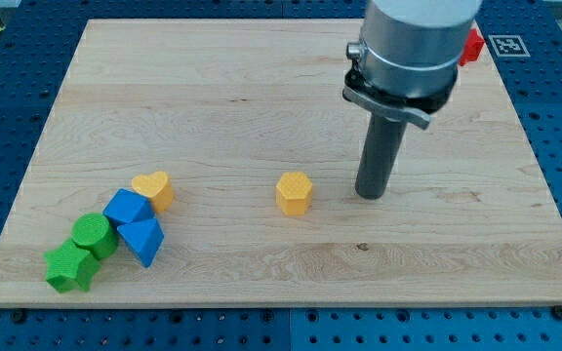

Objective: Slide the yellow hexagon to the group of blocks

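**Hexagon push could go sideways**

My tip (pixel 371 194) (bare rod, grips nothing) sits just right of the yellow hexagon (pixel 294 193), not touching. The group (pixel 115 236) lies well left of the hexagon, slightly lower. An off-centre shove could spin it off past the yellow heart (pixel 152 188).
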Controlling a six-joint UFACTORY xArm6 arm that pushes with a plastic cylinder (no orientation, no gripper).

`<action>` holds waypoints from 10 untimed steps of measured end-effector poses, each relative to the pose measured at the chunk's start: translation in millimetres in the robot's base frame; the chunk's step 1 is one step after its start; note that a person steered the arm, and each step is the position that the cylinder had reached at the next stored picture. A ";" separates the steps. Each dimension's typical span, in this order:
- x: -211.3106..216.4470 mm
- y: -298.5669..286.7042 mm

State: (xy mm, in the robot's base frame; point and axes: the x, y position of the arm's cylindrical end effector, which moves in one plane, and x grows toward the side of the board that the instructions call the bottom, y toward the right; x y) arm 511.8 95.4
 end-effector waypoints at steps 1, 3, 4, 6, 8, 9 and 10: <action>5.1 -14.4; -2.9 -68.5; -2.9 -93.1; -2.9 -132.0; -2.9 -166.1; 0.2 -178.1; 5.8 -188.8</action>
State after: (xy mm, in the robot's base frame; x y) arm 517.6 -93.3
